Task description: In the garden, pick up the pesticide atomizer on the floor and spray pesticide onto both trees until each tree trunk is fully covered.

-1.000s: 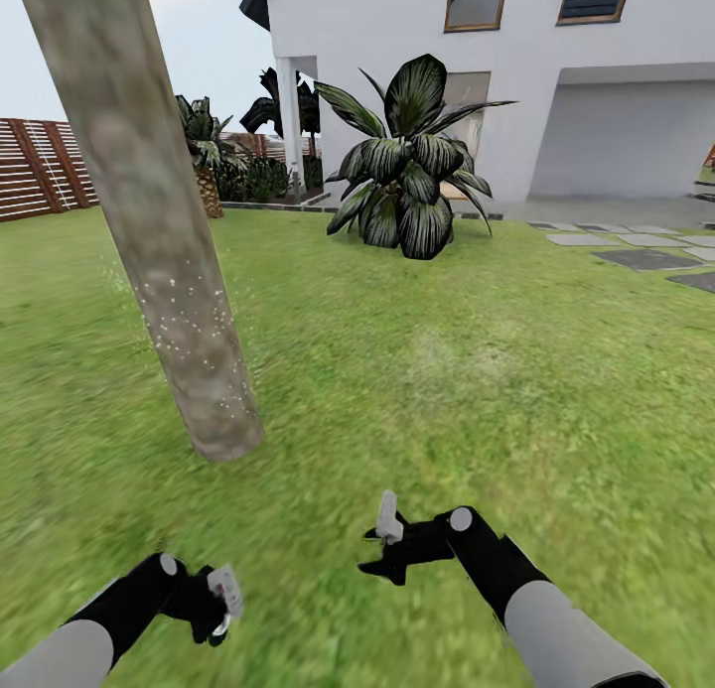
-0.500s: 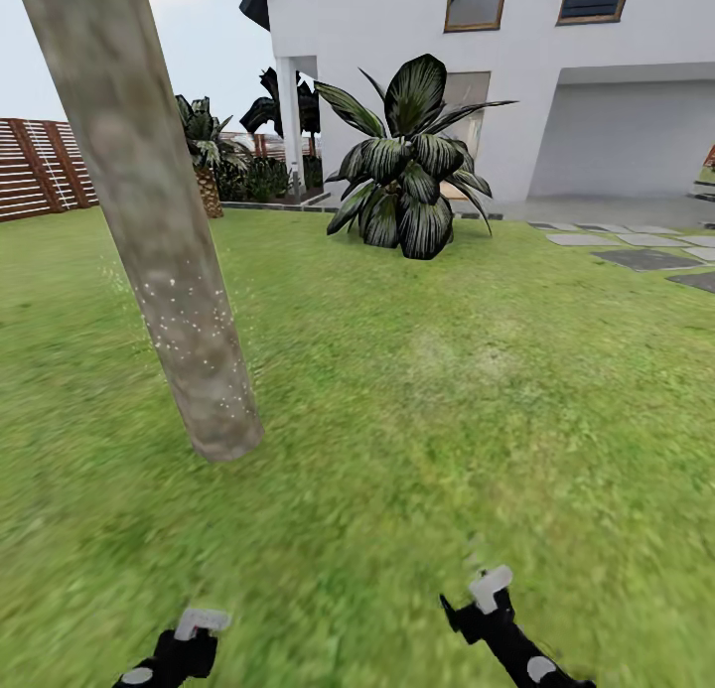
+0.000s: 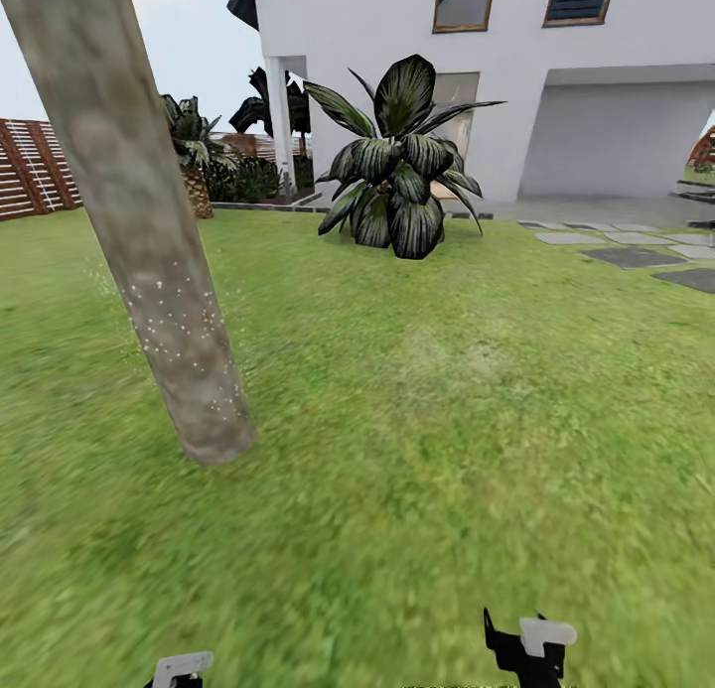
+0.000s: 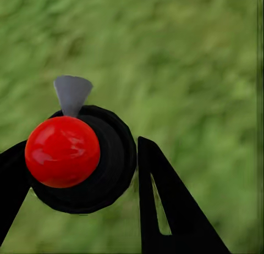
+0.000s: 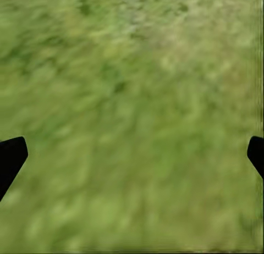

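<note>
- On the lawn (image 3: 447,390), the tree trunk (image 3: 149,241) stands ahead-left, flecked with white spray droplets low down.
- Left gripper (image 4: 82,171): fingers closed around the pesticide atomizer (image 4: 77,155), red cap toward the camera, carried low for transit.
- Right gripper (image 5: 132,155): spread wide, empty, over grass.

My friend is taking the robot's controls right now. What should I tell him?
Left hand: shut on the atomizer, a black sprayer with a red ball top, pointing at grass.
Right hand: open, holding nothing, above the lawn.
Tree trunk stands ahead on the left; white specks dot its lower part, the upper part looks bare.
Done: atomizer picked up.
Left: probably find and spray the second tree.
</note>
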Controlling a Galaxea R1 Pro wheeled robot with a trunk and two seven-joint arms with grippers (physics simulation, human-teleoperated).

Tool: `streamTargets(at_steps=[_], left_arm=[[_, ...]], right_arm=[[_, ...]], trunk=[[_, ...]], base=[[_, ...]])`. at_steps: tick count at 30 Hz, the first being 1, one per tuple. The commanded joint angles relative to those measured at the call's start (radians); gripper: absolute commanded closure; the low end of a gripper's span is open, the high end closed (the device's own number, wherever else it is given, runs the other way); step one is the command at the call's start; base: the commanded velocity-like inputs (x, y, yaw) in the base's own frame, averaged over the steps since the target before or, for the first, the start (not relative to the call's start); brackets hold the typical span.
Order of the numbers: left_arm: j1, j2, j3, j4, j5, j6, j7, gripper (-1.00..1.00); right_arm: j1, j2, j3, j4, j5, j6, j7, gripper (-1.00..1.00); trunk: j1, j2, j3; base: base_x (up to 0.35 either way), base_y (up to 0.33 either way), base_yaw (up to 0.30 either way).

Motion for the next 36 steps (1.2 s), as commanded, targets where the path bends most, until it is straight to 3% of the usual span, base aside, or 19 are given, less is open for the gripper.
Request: streamTargets(at_steps=[1, 19, 26, 36], left_arm=[[0.0, 0.0, 0.0, 0.0, 0.001, 0.0, 0.0, 1.0], [0.009, 0.01, 0.0, -0.008, 0.002, -0.018, -0.009, 1.0], [0.009, 0.005, -0.002, -0.008, -0.01, -0.02, -0.003, 1.0], [0.009, 0.012, 0.0, -0.002, -0.001, -0.018, 0.0, 1.0]], right_arm=[[0.001, 0.0, 0.0, 0.001, -0.001, 0.0, 0.0, -1.0], [0.002, 0.001, 0.0, -0.001, -0.003, 0.0, 0.002, -1.0], [0.001, -0.003, 0.0, -0.002, -0.001, -0.001, 0.002, -1.0], [0.002, -0.004, -0.002, -0.003, -0.006, 0.0, -0.003, -1.0]], trunk=[[0.0, 0.0, 0.0], [0.0, 0.0, 0.0], [0.0, 0.0, 0.0], [0.0, 0.0, 0.0]], base=[[0.0, 0.0, -0.26], [0.0, 0.0, -0.266], [0.0, 0.0, -0.052], [0.0, 0.0, -0.075]])
